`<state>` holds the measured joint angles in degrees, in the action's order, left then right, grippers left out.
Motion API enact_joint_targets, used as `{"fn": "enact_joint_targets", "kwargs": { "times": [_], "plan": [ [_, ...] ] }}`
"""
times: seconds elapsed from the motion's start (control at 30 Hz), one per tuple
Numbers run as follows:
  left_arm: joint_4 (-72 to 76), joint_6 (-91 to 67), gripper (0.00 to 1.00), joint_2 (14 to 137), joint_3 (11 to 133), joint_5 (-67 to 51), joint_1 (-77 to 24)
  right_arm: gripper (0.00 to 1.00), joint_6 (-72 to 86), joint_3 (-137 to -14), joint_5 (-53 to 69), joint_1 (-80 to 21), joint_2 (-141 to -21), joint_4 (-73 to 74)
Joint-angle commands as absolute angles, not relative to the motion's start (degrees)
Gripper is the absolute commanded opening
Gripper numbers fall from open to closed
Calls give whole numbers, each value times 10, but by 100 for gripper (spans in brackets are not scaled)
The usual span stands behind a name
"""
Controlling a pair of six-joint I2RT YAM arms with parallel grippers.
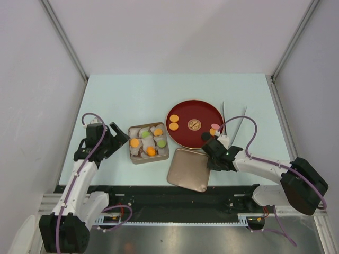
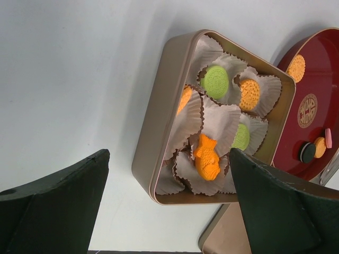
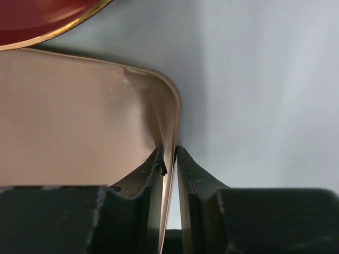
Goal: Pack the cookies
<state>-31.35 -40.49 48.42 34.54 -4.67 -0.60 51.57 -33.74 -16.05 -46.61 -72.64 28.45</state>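
1. Cookies (image 2: 214,82) first: I count five sitting in paper cups inside the tin (image 2: 159,127), three orange and two green. More are on the red plate (image 1: 204,112): two orange ones on its left side, plus a little orange, pink and black cluster at its near right edge.
2. Tin sits left of the plate on the desk (image 1: 132,95). Its lid (image 1: 188,169) lies flat just in front of the plate.
3. Right gripper (image 3: 169,153) is down at the lid's right edge with the thin rim pinched between its fingers.
4. Left gripper (image 2: 168,159) hangs beside the tin with its jaws wide apart, holding nothing.
5. My read: the step in hand is the lid grab, though packing looks only half done with those plate cookies out.
6. Next move needs care, I think. An edge pinch on flat metal can pivot, so the lift should be slow and level, clear of the plate rim.
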Motion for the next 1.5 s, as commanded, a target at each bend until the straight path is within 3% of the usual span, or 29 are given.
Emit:
{"fn": "enact_joint_targets", "kwargs": {
  "times": [0.0,0.4,0.63,1.03,1.23,1.47],
  "plan": [
    [-306,-399,100,483,352,-35,-7,18,522,-323,-156,-464,-739,270],
    [-301,-403,100,483,350,-34,-7,0,515,-374,-189,-466,-653,372],
    [-306,-403,100,485,357,-34,-7,0,507,-411,-194,-469,-602,429],
    [-313,-408,100,492,390,-41,-7,0,418,-671,-252,-483,-584,532],
    [-274,-412,100,498,411,-159,-7,0,343,-688,-240,-442,-634,466],
    [-79,-390,100,526,410,-342,-69,0,305,-702,-141,-359,-694,396]
  ]
}}
